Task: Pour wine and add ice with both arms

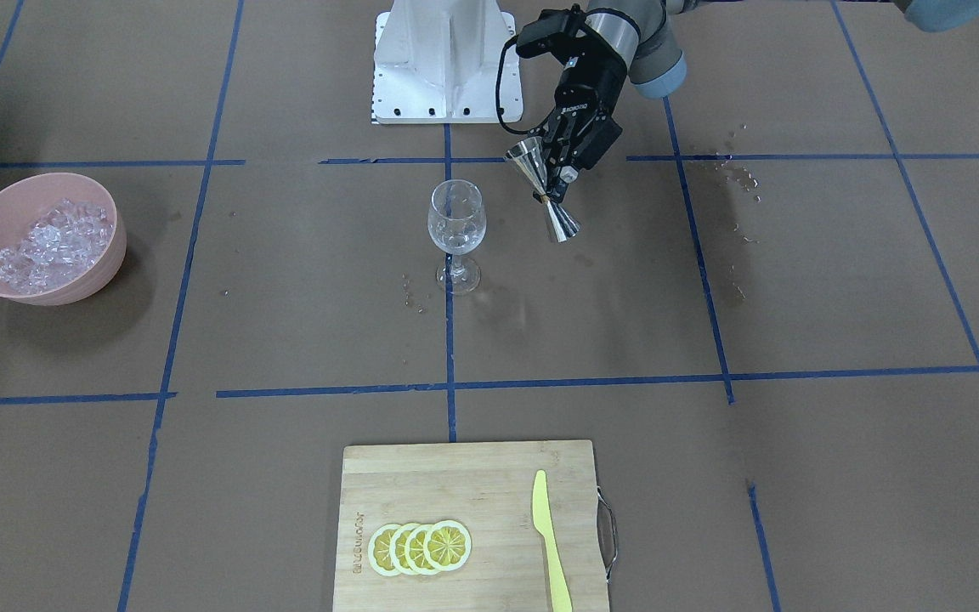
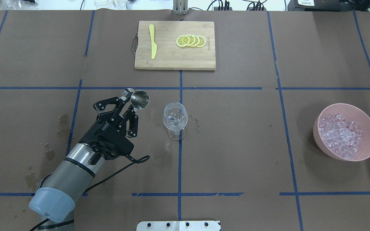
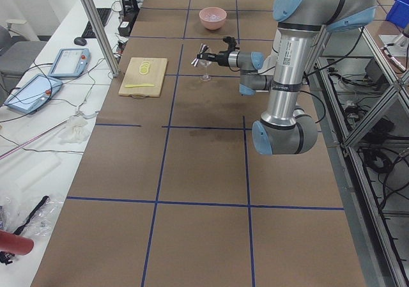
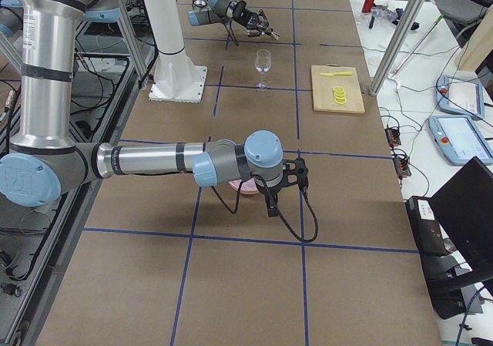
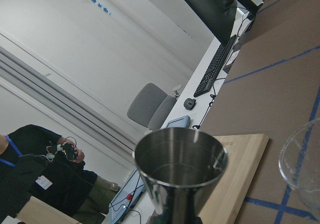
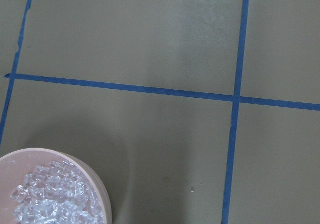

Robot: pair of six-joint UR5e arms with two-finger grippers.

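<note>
Your left gripper [image 1: 551,168] is clamping a steel jigger [image 1: 547,197] at its narrow waist. It is holding the jigger tilted in the air, just beside the wine glass [image 1: 456,219] but apart from it. The glass is standing upright on the brown table [image 1: 838,280], its foot touching a blue tape line, with wet spots showing beside it. The ice [image 1: 52,240] is sitting heaped in the pink bowl [image 1: 94,285], well apart from the glass, toward the robot's right end of the table. Your right gripper [image 4: 286,180] seems to be hanging above the bowl's edge. It is showing only in the right side view, with its fingers wide apart. Across the table from the robot, a cutting board [image 2: 172,62] is carrying lemon slices [image 2: 191,41] and a yellow knife [image 2: 153,43].
</note>
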